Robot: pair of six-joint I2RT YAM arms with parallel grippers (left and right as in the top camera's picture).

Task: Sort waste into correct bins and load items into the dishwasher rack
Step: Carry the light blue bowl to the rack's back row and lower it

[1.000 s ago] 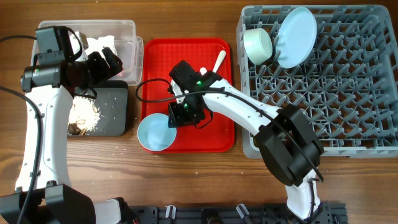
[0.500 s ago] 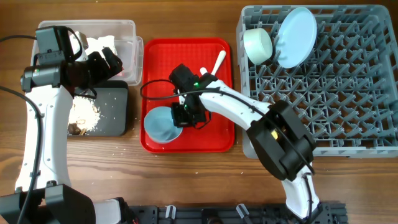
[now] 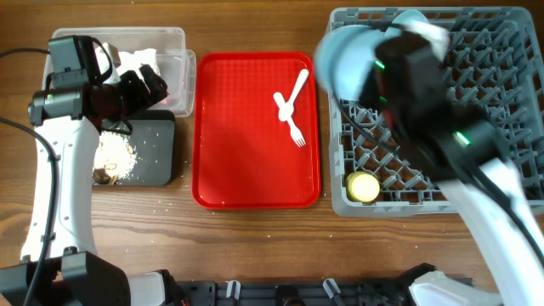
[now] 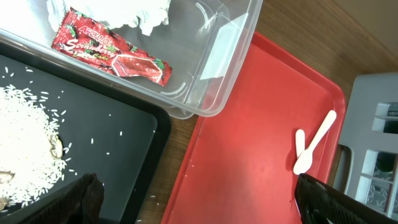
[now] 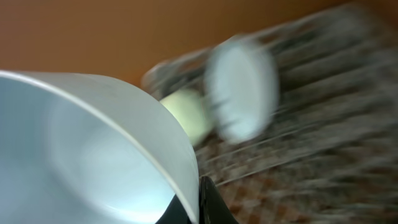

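Left gripper (image 4: 199, 190): fingers spread wide and empty, above the edge of the shallow black rectangular tray (image 4: 124, 143). Right gripper (image 5: 203, 204): fingers pinch the rim of the pale blue round bowl (image 3: 342, 58), held above the left corner of the large grey pegged plastic dishwasher rack (image 3: 510, 110).

Hazard: a rim-only pinch may slip, dropping the bowl onto the racked pale blue round plate (image 5: 242, 93).

The bowl appears smooth, glossy, empty and blurred.

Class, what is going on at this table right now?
The right gripper holds a pale blue round bowl above the large grey plastic dishwasher rack. A white plastic fork and white plastic spoon lie on the flat red tray. The left gripper hangs open near the clear plastic tub.
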